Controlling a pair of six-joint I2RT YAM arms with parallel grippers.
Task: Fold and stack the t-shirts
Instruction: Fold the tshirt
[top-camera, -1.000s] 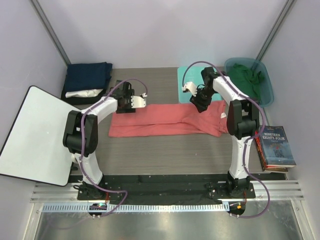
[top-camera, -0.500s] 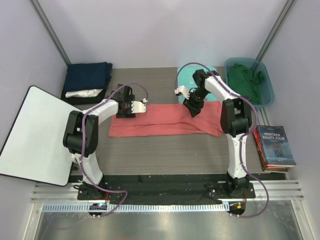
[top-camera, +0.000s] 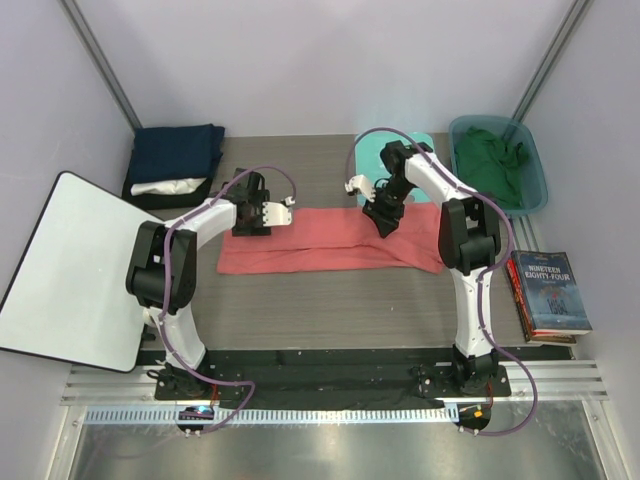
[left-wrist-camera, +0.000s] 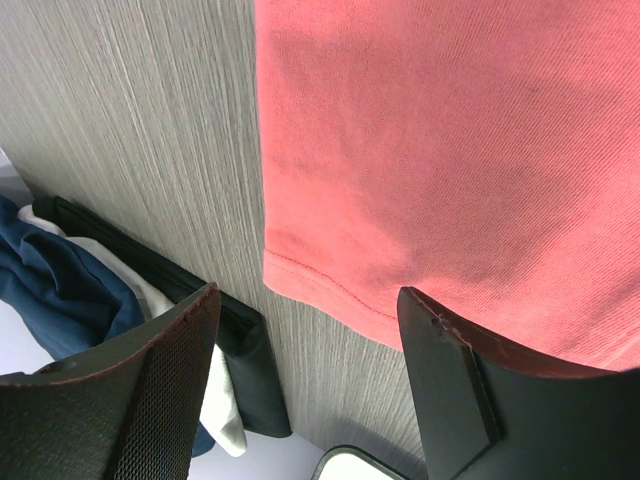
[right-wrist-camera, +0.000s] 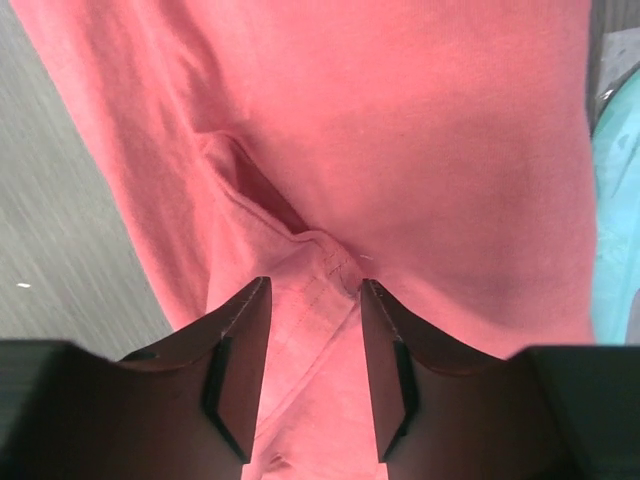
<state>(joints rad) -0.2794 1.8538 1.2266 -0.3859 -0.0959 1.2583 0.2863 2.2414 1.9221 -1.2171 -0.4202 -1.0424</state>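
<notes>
A coral-red t-shirt (top-camera: 330, 240) lies as a long strip across the middle of the table. My left gripper (top-camera: 250, 216) hovers open over its far-left corner, and the hem (left-wrist-camera: 330, 300) shows between the wide-apart fingers (left-wrist-camera: 190, 340). My right gripper (top-camera: 383, 215) is midway between the shirt's near and far edges, right of centre. Its jaws are partway open over a stitched fold of the coral-red cloth (right-wrist-camera: 315, 300), with a pucker at the tips. A navy t-shirt (top-camera: 178, 152) lies folded over a white one (top-camera: 165, 186) at the back left. A dark green t-shirt (top-camera: 495, 155) fills a bin.
The teal bin (top-camera: 535, 185) stands at the back right. A mint-green board (top-camera: 372, 160) lies behind the right gripper. A big white board (top-camera: 70, 265) hangs off the table's left side. Books (top-camera: 550, 295) are stacked at the right edge.
My right gripper has moved left over the shirt, and the shirt's bunched right end has drawn in. My left gripper has shifted slightly toward the near side over the corner.
</notes>
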